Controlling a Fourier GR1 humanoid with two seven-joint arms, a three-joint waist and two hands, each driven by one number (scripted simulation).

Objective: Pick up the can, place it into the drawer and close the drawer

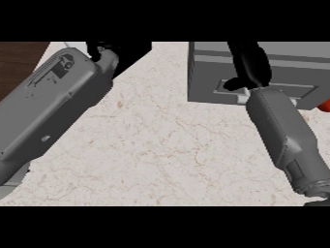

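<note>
right hand [247, 68] upper right over the drawer [267, 72], grip unclear; can [329, 104] likely light, stiff, slippery, best grasped round its sides.

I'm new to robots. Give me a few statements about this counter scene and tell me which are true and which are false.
1. The right hand is over the grey drawer unit. True.
2. The counter is pale marble. True.
3. The small object beside the drawer unit is blue. False: it is red.
4. The left hand rests on the drawer unit. False: it is at the top left, away from it.
</note>
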